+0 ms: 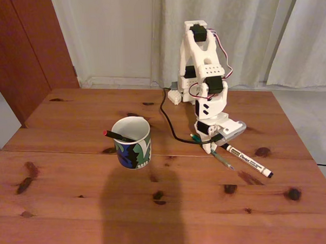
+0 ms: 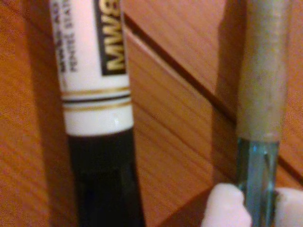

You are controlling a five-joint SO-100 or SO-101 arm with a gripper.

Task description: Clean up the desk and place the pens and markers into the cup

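The patterned cup [image 1: 133, 150] stands on the desk [image 1: 74, 201] left of centre, and a thin black pen with a red tip [image 1: 117, 136] leans inside it. My gripper [image 1: 209, 148] is down at the desk to the cup's right. In the wrist view the gripper [image 2: 258, 210] has a white fingertip [image 2: 225, 208] pressed against each side of the teal-green pen [image 2: 260, 142], which lies on the wood [image 2: 180, 118]. The white marker with a black cap [image 2: 97, 94] lies just beside it, untouched. In the fixed view the marker [image 1: 248, 160] and the teal-green pen [image 1: 223, 160] point toward the front right.
A black cable [image 1: 168, 119] runs from the arm's base across the desk to the gripper. A seam crosses the desk just in front of the gripper. White curtains hang behind the table, and a shadow falls on the front middle of the wood.
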